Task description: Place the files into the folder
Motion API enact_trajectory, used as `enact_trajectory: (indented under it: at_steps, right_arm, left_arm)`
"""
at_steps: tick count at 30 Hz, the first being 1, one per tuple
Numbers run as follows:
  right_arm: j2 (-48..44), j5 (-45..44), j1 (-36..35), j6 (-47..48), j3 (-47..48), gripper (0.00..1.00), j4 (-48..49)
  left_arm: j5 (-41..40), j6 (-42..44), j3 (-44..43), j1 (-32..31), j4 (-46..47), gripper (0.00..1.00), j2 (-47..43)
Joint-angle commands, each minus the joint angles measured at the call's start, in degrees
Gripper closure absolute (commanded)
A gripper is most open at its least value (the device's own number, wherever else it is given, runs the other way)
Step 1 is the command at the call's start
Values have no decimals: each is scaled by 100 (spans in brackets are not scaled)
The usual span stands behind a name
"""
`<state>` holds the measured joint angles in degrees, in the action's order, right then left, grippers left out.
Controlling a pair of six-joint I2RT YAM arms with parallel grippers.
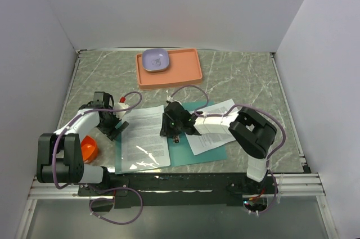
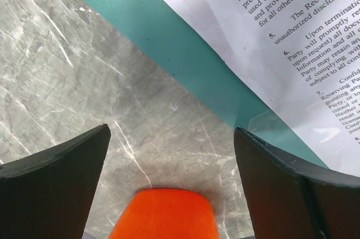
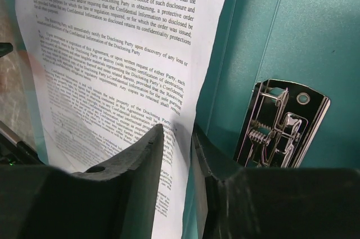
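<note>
Open folder (image 1: 191,157) on the counter (image 1: 242,76), toward 6 o'clock. The right hand (image 3: 179,135) is closed narrowly on the right edge of a file (image 1: 143,138) lying on the folder's left half. A second file (image 1: 209,140) lies at 3 o'clock. The left hand (image 2: 171,138), spread wide, hovers at the folder's 9 o'clock edge.

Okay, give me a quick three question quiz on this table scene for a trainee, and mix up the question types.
1. True or false: the left gripper is open and holds nothing.
2. What is the right gripper pinching? A) the metal clip B) a printed sheet C) nothing
3. Fill in: the lavender bowl sits in the ___ tray.
Key: 1 true; 2 B; 3 orange-pink.
</note>
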<state>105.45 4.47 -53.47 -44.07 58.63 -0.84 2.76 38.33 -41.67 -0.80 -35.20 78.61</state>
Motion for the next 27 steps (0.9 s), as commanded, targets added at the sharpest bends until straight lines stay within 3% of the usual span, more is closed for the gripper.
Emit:
enact_trajectory:
  at_steps: [1, 12, 22, 27]
  right_arm:
    - [-340, -34, -32, -13, -316, 67, 39]
    - [-973, 159, -225, -339, -1117, 77, 400]
    - [-587, 265, -401, -567, -959, 82, 594]
    - [-613, 125, -410, -830, -1082, 94, 708]
  left_arm:
    - [93, 17, 45, -17, -31, 1, -135]
    - [119, 0, 54, -26, -66, 1, -188]
    - [-48, 105, 484, -34, 154, 1, -250]
    - [-39, 0, 528, -174, 250, 1, -153]
